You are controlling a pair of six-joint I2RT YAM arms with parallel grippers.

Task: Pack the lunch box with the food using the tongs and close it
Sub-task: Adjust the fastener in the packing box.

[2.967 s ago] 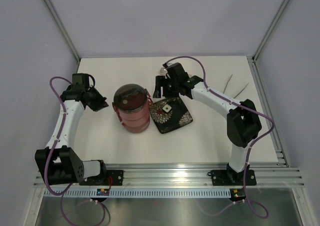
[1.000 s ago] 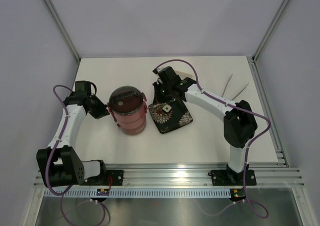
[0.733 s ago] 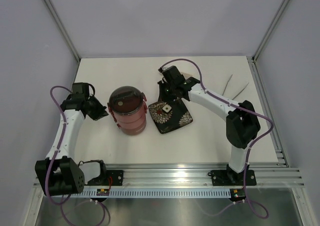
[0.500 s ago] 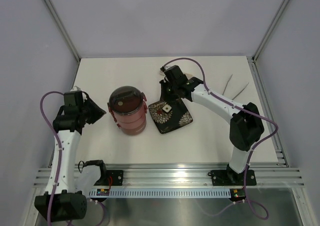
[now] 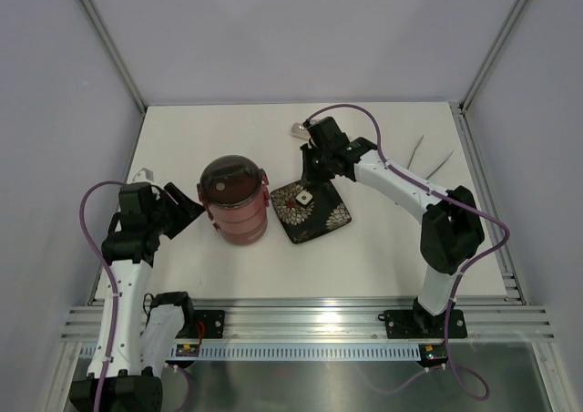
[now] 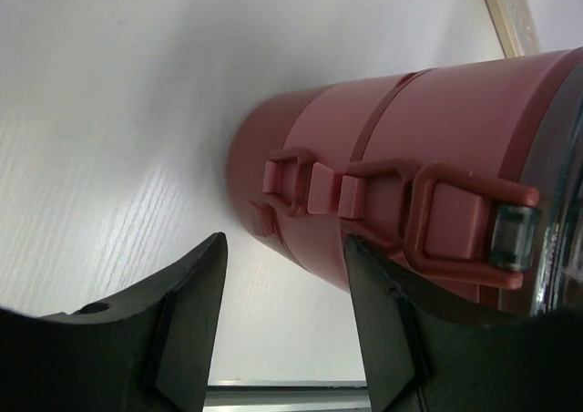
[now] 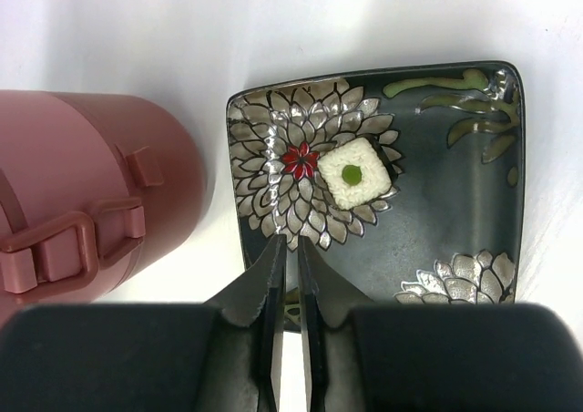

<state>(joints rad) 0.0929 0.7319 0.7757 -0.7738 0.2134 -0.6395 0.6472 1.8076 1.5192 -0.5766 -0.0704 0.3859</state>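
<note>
The lunch box (image 5: 233, 202) stands stacked and closed at the middle left, with its round lid on top. Its side clasp (image 6: 428, 216) lies flat against the dusty-red wall. My left gripper (image 5: 185, 209) hovers open just left of the box, touching nothing, and the box's red side and table show between its fingers (image 6: 196, 284). My right gripper (image 7: 291, 245) hangs over the far edge of the black flower-patterned plate (image 7: 455, 230), its jaws a narrow slit apart and holding nothing. The tongs (image 5: 438, 163) lie at the back right. A small piece of food is in view.
A small white square with a green dot (image 7: 353, 172) sits on the plate (image 5: 321, 222), right of the lunch box (image 7: 82, 175). Metal rails run along the table's right edge (image 5: 483, 193) and near edge (image 5: 310, 316).
My left arm has moved a little toward the near side, and its gripper has opened. My right gripper has shifted slightly right over the plate, and its jaws have closed.
</note>
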